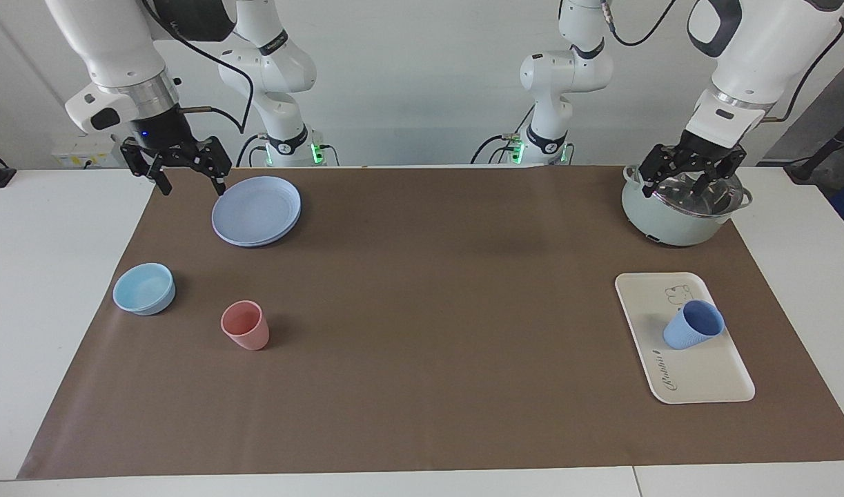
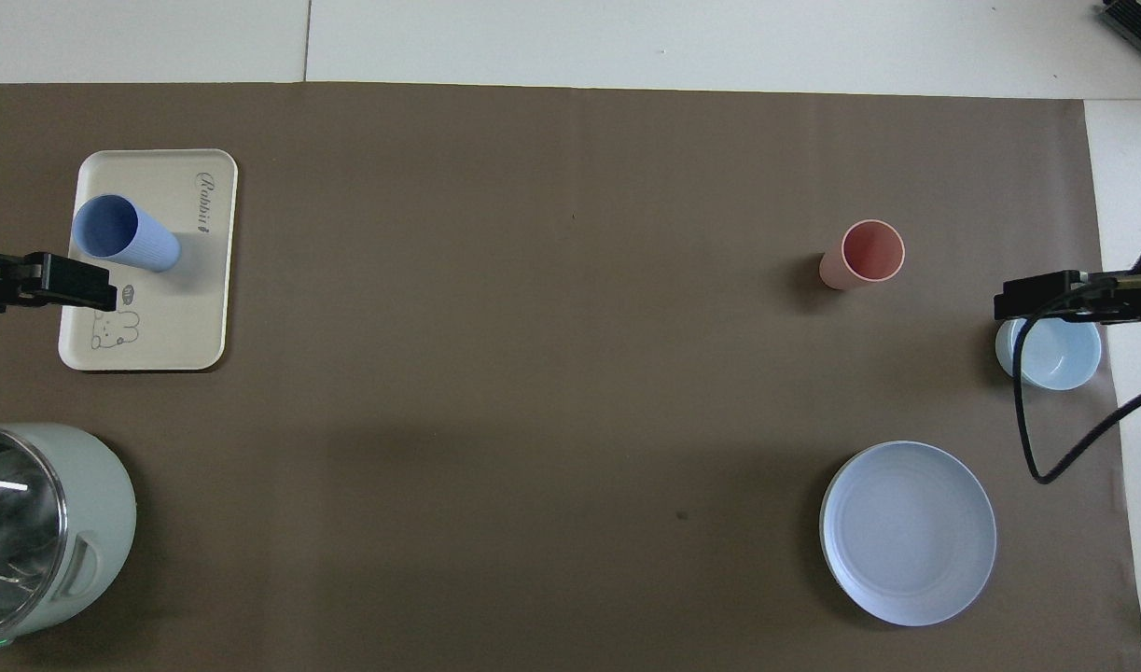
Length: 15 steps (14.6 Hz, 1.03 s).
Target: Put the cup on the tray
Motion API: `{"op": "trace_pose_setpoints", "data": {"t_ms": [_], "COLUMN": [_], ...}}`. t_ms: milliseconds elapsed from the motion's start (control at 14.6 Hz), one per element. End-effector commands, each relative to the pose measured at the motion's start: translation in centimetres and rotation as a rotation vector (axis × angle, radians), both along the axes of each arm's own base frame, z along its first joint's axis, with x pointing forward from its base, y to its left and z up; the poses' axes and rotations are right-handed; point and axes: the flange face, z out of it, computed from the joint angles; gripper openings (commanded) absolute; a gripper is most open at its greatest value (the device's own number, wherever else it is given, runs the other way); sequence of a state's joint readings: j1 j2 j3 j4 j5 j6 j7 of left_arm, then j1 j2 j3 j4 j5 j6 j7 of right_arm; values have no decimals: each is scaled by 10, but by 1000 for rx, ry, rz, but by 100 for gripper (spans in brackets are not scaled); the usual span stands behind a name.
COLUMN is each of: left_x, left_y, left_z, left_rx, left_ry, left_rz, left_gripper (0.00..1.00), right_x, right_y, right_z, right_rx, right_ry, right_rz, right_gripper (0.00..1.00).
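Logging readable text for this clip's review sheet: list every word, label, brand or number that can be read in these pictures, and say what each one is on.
"Rabbit", in cursive, on the tray, at the end farther from the robots; the cup stands on this tray.
A small white marking on the body of the right gripper: too small to read.
Small dark bands at the arm bases may carry lettering: too small to read.
No other text shows.
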State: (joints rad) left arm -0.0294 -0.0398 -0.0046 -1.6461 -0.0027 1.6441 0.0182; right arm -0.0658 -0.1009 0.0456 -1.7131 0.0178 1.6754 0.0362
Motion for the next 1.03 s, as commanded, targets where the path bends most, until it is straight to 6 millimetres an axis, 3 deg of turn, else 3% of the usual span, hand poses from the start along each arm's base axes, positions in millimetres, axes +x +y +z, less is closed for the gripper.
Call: {"op": "trace_pose_setpoints", "data": {"t_ms": [0,205,615,957], "left_x": [-4,-4,-4,-2], "left_y": [4,2,1,2], "left_z": [-3,-4,-3,-6], "left_rx": [-12,-12,-12,-12], "left_ry": [0,1,-2,-5], "left_rz": [-9,-12,-15,-16], "left_gripper": [100,100,100,100], "right_x": [-5,-9,-7,-5], "right_y": [-10,-29,-36,-27], "right_z": [11,11,5,3], "right_rx": [-4,5,3,-25], "right_ry": [47,75,91,86], "right_rz": [-31,-62,-75,-43], "right_gripper": [100,100,100,100]}}
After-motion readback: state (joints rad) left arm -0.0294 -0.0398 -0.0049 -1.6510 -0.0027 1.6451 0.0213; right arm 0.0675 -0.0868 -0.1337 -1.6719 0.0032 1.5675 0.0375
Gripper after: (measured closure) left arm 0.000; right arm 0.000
